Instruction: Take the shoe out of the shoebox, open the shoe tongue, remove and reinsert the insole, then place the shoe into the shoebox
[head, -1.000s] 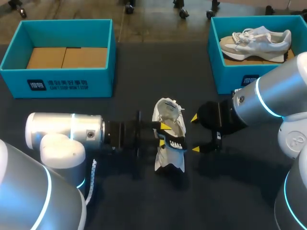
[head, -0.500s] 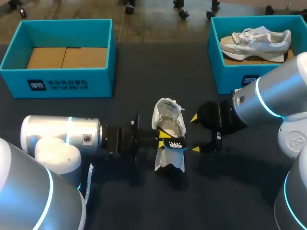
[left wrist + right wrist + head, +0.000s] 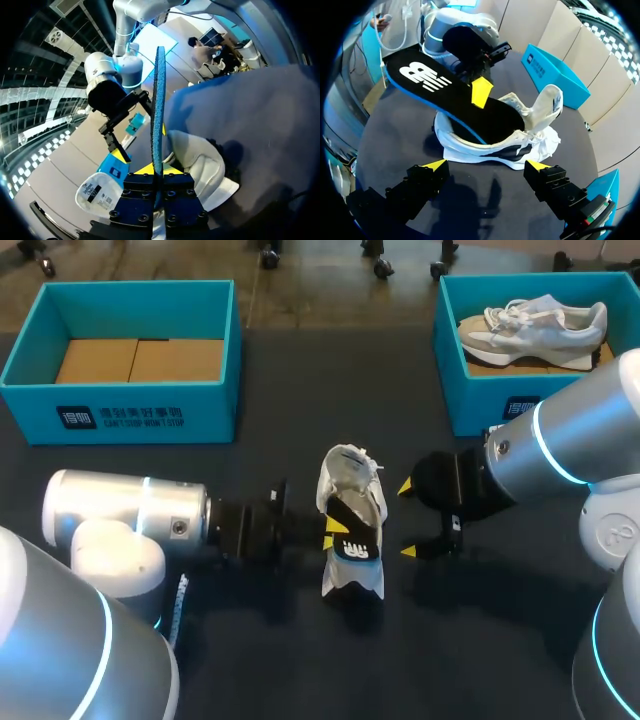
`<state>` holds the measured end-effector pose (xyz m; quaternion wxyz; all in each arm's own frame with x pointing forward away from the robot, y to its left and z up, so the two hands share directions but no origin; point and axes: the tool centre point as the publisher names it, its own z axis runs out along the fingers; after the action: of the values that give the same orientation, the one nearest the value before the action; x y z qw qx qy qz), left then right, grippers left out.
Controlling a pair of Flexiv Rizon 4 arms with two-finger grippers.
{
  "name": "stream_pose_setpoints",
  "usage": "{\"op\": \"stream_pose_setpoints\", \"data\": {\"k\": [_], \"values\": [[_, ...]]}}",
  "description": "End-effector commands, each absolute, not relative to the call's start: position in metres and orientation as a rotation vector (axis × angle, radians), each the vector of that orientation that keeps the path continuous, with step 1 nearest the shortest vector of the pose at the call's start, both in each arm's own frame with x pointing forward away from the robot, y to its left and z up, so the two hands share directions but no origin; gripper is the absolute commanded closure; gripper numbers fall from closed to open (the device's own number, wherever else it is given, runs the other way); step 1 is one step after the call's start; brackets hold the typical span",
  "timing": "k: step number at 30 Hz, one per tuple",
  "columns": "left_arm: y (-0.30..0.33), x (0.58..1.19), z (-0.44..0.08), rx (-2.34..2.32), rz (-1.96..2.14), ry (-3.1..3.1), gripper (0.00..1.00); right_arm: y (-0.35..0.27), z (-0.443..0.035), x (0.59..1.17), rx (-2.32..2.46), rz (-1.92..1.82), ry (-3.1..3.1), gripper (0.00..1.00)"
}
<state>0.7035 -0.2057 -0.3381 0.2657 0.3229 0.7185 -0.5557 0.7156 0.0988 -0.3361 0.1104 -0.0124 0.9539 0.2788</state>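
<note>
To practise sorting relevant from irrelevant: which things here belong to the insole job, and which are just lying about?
In the job: shoe on the table, insole held by the left hand, open right hand, probably the empty shoebox.
Lying about: second shoe, in the other shoebox.

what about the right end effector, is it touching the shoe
Apart. Right wrist view shows bare table between the right end effector and the shoe.
</note>
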Motion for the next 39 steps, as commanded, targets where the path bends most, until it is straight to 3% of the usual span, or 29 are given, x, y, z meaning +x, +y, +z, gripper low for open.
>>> {"op": "stream_pose_setpoints", "data": {"k": [1,20,21,22,27,33,39], "values": [[-0.211,0.715,-0.340,0.904,-1.489,1.957,1.00,0.099,-0.336,0.714,-0.036,0.818,2.801,0.00],[-0.205,0.719,-0.354,0.914,-1.441,2.009,1.00,0.099,-0.336,0.714,-0.036,0.818,2.801,0.00],[-0.205,0.718,-0.353,0.912,-1.438,2.010,0.92,0.099,-0.336,0.714,-0.036,0.818,2.801,0.00],[-0.206,0.716,-0.350,0.910,-1.438,2.006,0.66,0.099,-0.336,0.714,-0.036,0.818,2.801,0.00],[-0.209,0.710,-0.339,0.919,-1.449,1.980,0.73,0.099,-0.336,0.714,-0.036,0.818,2.801,0.00],[-0.209,0.706,-0.333,0.926,-1.451,1.971,0.70,0.099,-0.336,0.714,-0.036,0.818,2.801,0.00],[-0.212,0.698,-0.328,0.934,-1.479,1.958,0.79,0.099,-0.336,0.714,-0.036,0.818,2.801,0.00]]}}
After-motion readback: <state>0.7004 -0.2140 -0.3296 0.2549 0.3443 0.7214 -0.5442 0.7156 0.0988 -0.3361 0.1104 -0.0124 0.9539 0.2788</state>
